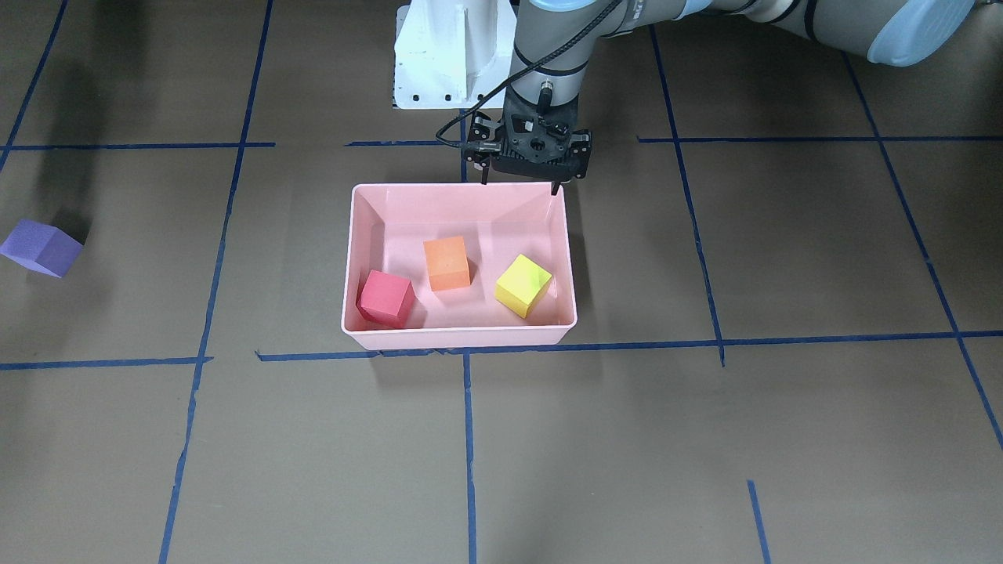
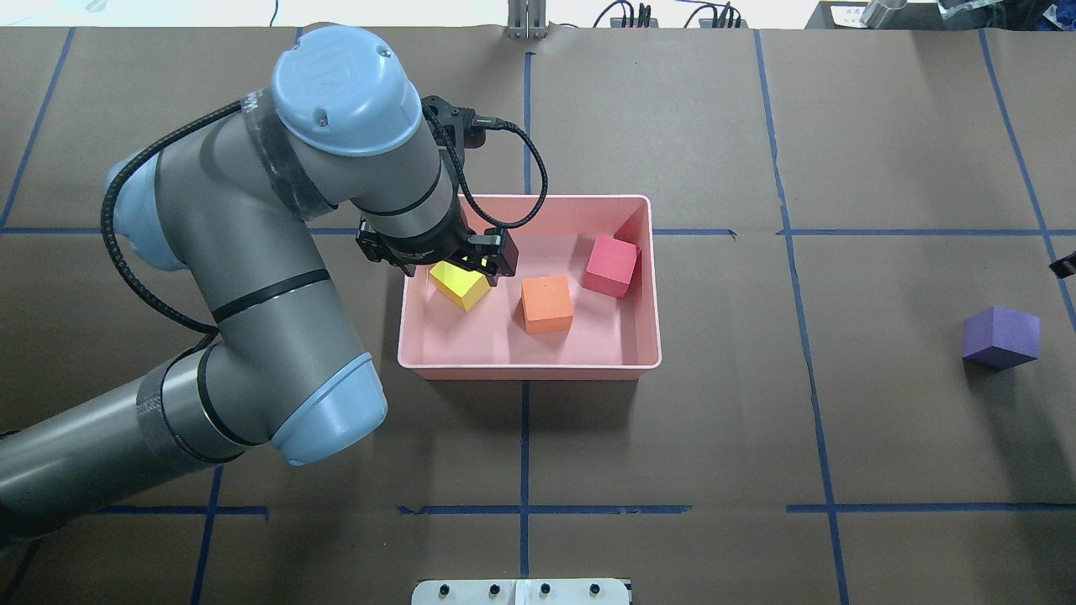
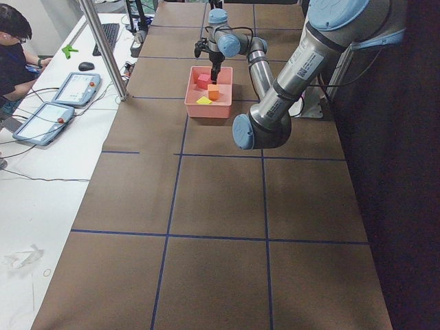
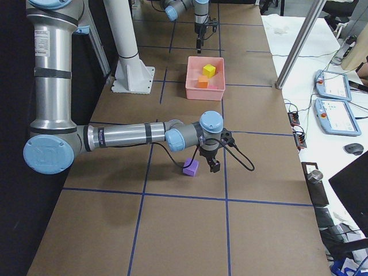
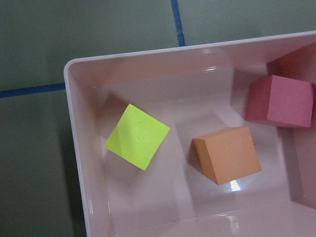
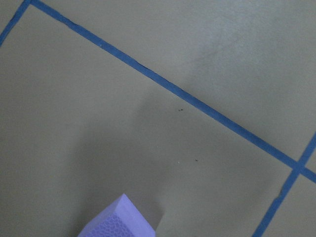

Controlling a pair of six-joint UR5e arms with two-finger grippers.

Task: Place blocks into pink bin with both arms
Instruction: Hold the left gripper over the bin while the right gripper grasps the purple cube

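The pink bin [image 1: 462,337] holds the red block [image 1: 385,298], the orange block [image 1: 447,263] and the yellow-green block [image 1: 523,284], each apart from the others. My left gripper [image 1: 519,186] is open and empty, above the bin's robot-side rim; in the overhead view it hangs over the yellow-green block [image 2: 458,284]. The left wrist view looks down on the three blocks in the bin [image 5: 74,148]. The purple block [image 2: 1000,336] lies on the table far to the bin's right. My right gripper [image 4: 211,165] hangs just beside the purple block [image 4: 191,167]; it is open.
The white base pedestal [image 1: 447,55] stands behind the bin. Blue tape lines cross the brown table. A metal post [image 4: 299,46] and operator tablets [image 4: 330,86] stand on the white bench beyond the table's far edge.
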